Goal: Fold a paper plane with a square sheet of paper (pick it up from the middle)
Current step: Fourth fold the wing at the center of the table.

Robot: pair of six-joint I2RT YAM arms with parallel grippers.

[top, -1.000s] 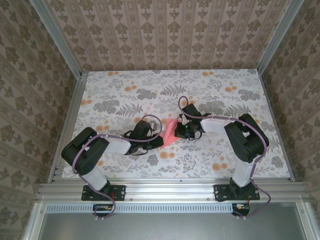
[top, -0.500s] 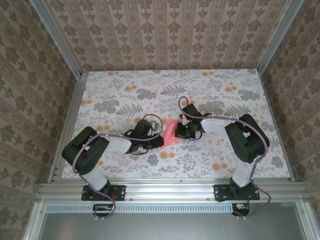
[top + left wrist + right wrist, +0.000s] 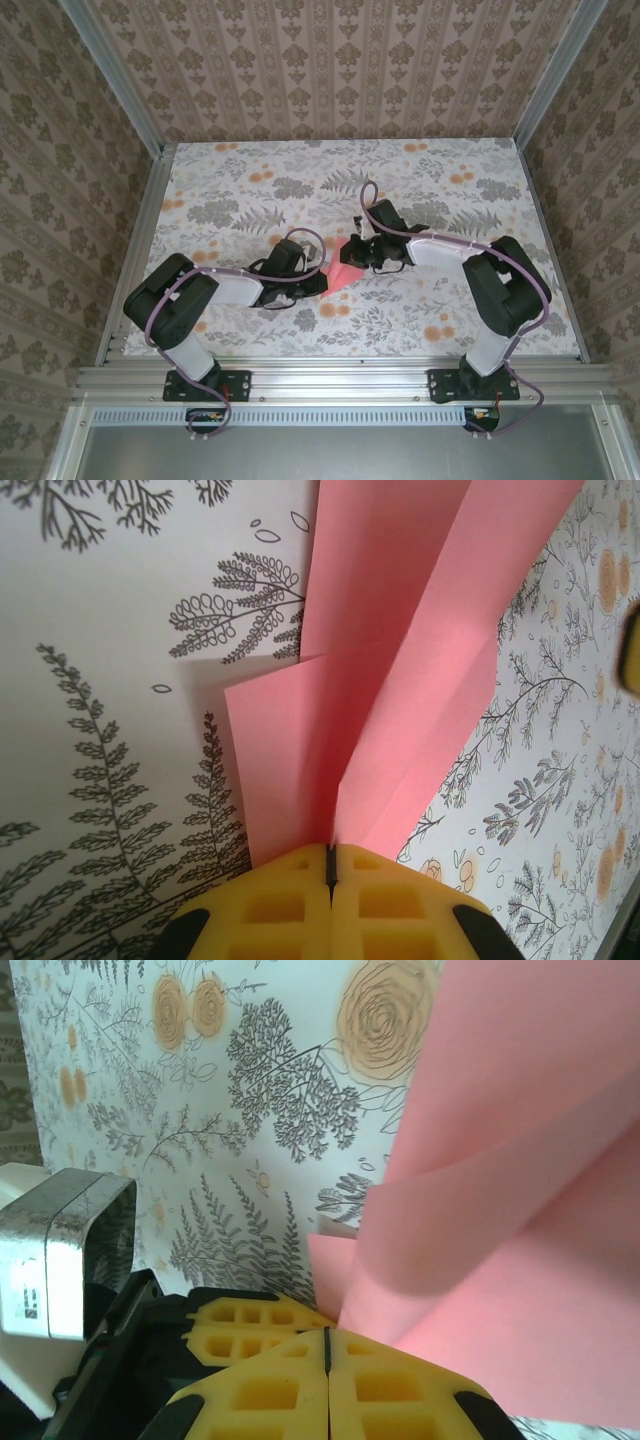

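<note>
Near edge: a silver aluminium rail [image 3: 330,378] runs across the front of the floral-printed white table top [image 3: 250,180].
Left gripper: the black left gripper [image 3: 320,281] with yellow fingers [image 3: 280,910] lies low near the table's middle, jaws pressed together, a fold of the sheet pinched between the tips.
Sheet: the thin salmon-pink paper sheet [image 3: 345,268] sits between the two grippers at mid-table. It is creased into overlapping flaps with sharp straight edges. In the left wrist view [image 3: 400,680] it narrows towards the fingers and widens away from them.
Right gripper: the right gripper [image 3: 358,255] just beyond has its jaws closed, holding nothing, the tips raised clear of the sheet. The paper [image 3: 520,1210] curls upward there.
Open room: bare table lies left, right and behind the grippers.
Far edge: brown patterned wallpaper walls [image 3: 330,70] enclose the table on three sides.
</note>
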